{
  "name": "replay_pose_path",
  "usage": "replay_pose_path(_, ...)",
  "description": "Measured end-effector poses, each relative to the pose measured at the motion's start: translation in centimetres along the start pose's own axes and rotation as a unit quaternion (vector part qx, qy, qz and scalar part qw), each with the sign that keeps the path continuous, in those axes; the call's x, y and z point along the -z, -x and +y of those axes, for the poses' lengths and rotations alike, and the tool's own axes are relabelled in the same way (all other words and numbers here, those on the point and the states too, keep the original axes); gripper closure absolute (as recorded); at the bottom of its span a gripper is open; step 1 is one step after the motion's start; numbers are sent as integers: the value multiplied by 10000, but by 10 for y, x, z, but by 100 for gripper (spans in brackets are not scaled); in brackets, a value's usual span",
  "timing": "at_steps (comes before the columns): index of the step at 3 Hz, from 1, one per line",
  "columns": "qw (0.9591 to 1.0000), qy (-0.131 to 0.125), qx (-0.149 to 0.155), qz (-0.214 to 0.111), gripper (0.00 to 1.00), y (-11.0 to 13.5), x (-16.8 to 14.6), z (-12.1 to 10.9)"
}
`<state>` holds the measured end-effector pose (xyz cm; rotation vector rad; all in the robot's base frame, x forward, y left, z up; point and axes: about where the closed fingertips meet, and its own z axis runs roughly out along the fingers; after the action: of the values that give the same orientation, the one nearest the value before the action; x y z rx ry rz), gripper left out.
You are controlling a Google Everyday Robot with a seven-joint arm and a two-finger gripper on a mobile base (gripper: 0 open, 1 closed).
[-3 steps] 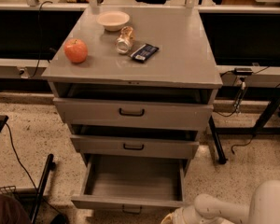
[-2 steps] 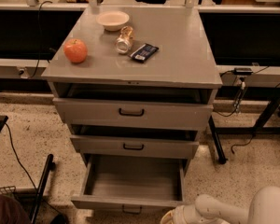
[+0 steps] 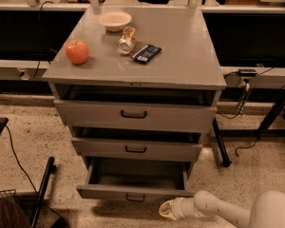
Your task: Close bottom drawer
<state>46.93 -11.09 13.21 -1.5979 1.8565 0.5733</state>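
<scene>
The gripper, open or closed one cannot tell, sits low beside the pulled-out bottom drawer.

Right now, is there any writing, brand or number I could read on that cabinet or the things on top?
No text can be read anywhere.
snack wrapper on the cabinet top: pale marks, too blurred to read.
apple, bowl: no lettering shows.
gripper, low by the floor just right of the open bottom drawer front: no label shows.
</scene>
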Motion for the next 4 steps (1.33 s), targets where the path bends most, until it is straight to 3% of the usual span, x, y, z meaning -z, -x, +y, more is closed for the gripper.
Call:
replay_pose_path(2,9998,-84,180,-42,100,3,-2,-5)
replay_pose_path(3,9974,-512,504,-118,100,7,-3,-29)
replay_pose_path(4,9949,-762,651,-122,100,15,-3,-48)
